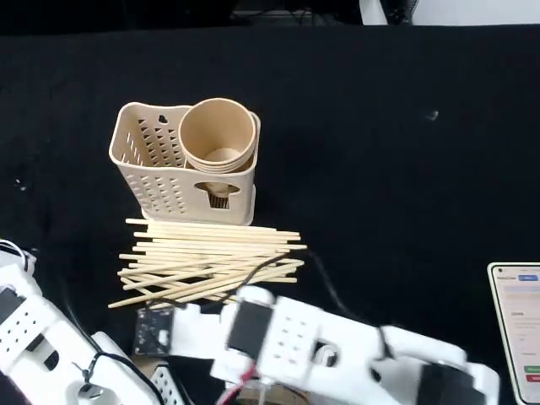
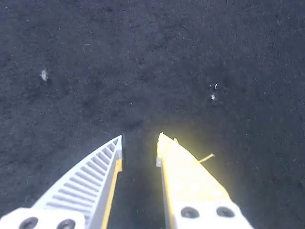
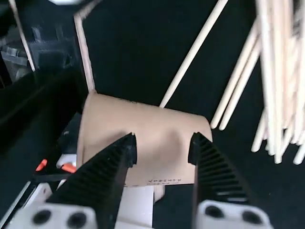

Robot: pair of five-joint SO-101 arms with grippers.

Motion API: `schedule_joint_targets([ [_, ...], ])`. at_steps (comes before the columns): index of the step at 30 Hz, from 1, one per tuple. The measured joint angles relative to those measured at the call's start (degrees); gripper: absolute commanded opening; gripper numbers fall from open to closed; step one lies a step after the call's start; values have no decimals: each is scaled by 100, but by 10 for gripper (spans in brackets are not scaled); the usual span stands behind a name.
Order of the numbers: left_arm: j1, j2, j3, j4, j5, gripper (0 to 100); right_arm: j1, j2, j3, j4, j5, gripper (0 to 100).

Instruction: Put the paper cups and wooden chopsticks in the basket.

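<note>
A beige slotted basket (image 1: 160,173) stands on the black cloth with a stack of paper cups (image 1: 218,135) in its right half. Several wooden chopsticks (image 1: 211,257) lie in a loose pile just in front of it; they also run along one edge of the right wrist view as chopsticks (image 3: 281,81). Another paper cup (image 3: 157,126) lies on its side. My right gripper (image 3: 162,143) hangs open over that cup, its black fingers (image 3: 119,157) spread across the cup's wall. My left gripper (image 2: 139,138) hovers over bare cloth, slightly open, with nothing between its fingers.
The right arm (image 1: 287,337) stretches leftward along the table's near edge, close to the left arm (image 1: 42,337) at the near left corner. A device with a lit screen (image 1: 516,329) lies at the right edge. The black cloth (image 1: 396,169) stretches to the right of the basket.
</note>
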Motion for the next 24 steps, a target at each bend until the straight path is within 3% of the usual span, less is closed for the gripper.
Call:
schedule_joint_targets([
  [4, 0, 0, 0, 0, 0, 127, 0, 404, -70, 79, -211, 325],
  [20, 0, 0, 0, 0, 0, 127, -62, 413, -448, 501, 141, 308],
  [24, 0, 0, 0, 0, 0, 127, 475, 413, -413, 325, 158, 307],
])
